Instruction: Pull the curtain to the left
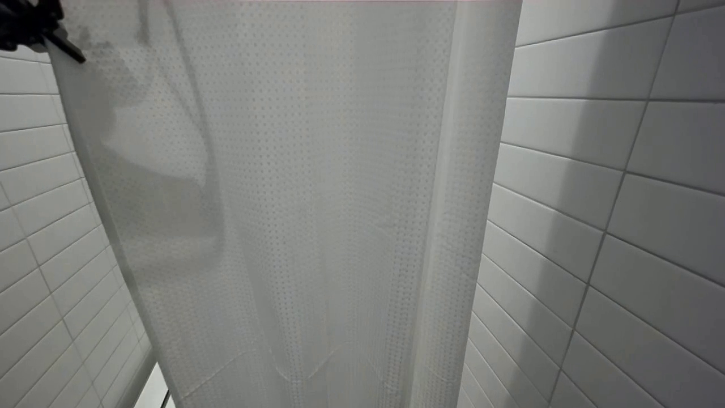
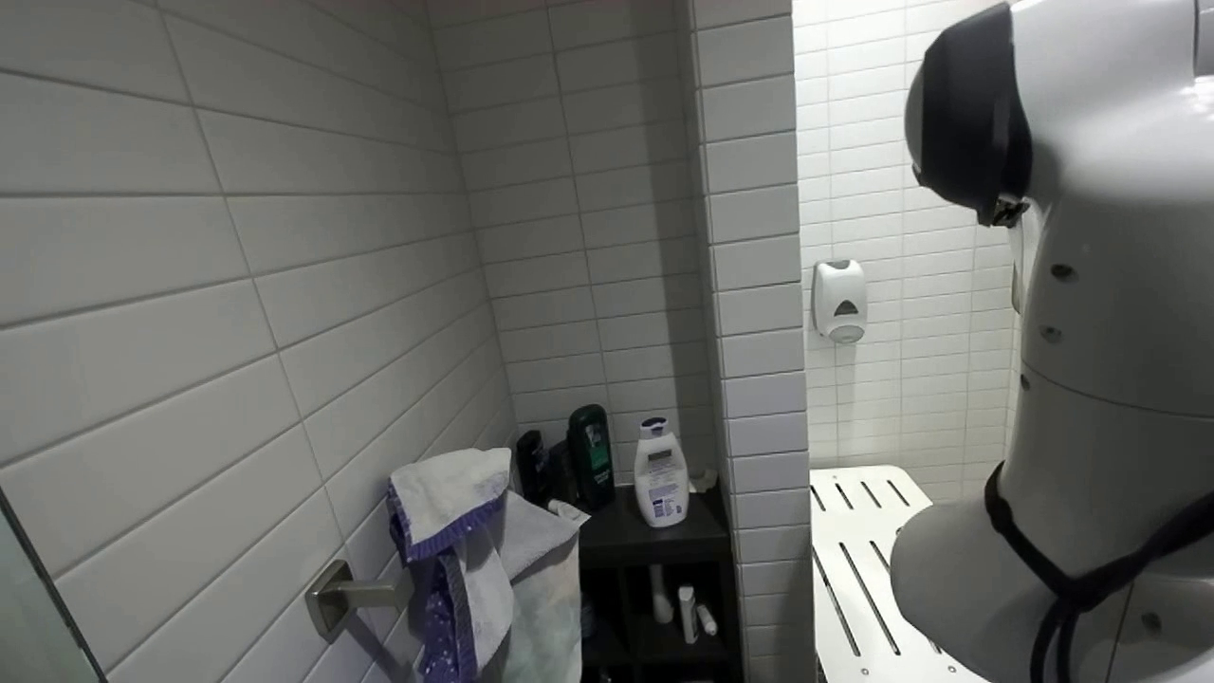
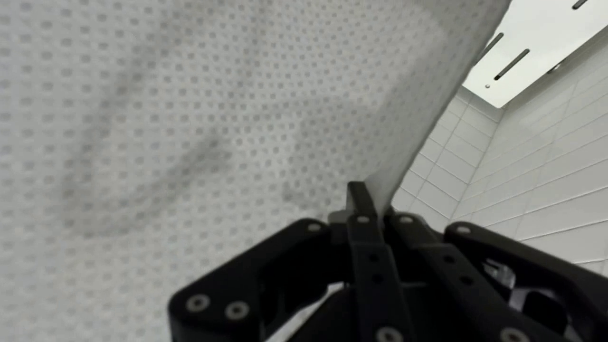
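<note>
The white semi-translucent curtain (image 1: 317, 170) hangs in long vertical folds with a fine dotted weave. It spans the middle of an exterior view, and its left edge slants down to the right. It also fills the left of the wrist view (image 3: 190, 118). My black gripper (image 1: 65, 48) is at the top left of that exterior view, at the curtain's left edge. In the wrist view my gripper (image 3: 380, 202) is shut with the curtain's edge pinched between its fingertips. The far fingertip is mostly hidden behind the fabric. The curtain's top is out of view.
White tiled walls (image 1: 589, 187) stand on both sides of the curtain. A white slotted bench (image 2: 854, 550) is beside the arm (image 2: 1091, 313). A tiled pillar (image 2: 759, 285), a soap dispenser (image 2: 840, 302), a dark shelf (image 2: 654, 536) with bottles and a hanging towel (image 2: 455, 531) show too.
</note>
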You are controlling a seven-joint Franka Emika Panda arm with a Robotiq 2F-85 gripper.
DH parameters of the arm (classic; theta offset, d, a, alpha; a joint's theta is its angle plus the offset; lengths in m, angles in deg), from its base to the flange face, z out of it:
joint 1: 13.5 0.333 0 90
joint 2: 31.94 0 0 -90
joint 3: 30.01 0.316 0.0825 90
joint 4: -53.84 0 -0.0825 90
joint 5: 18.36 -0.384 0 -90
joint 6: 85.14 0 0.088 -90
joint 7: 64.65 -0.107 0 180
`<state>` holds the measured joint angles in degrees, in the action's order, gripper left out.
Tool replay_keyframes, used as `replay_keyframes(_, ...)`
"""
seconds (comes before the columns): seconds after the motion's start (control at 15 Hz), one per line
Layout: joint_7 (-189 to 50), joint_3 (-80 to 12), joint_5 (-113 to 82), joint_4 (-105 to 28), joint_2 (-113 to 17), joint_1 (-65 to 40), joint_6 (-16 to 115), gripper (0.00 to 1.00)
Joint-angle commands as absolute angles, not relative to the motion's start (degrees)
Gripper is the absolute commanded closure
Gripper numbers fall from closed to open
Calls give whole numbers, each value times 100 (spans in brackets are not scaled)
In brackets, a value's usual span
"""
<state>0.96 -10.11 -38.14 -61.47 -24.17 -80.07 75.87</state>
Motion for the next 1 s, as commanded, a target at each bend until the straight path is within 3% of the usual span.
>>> replay_keyframes(0.0, 526, -911, -3912, -6977, -1898, -7713, 7441, 100)
replay_keyframes(0.93, 1540, -998, -3971, -8313, -664, -6282, 7283, 100)
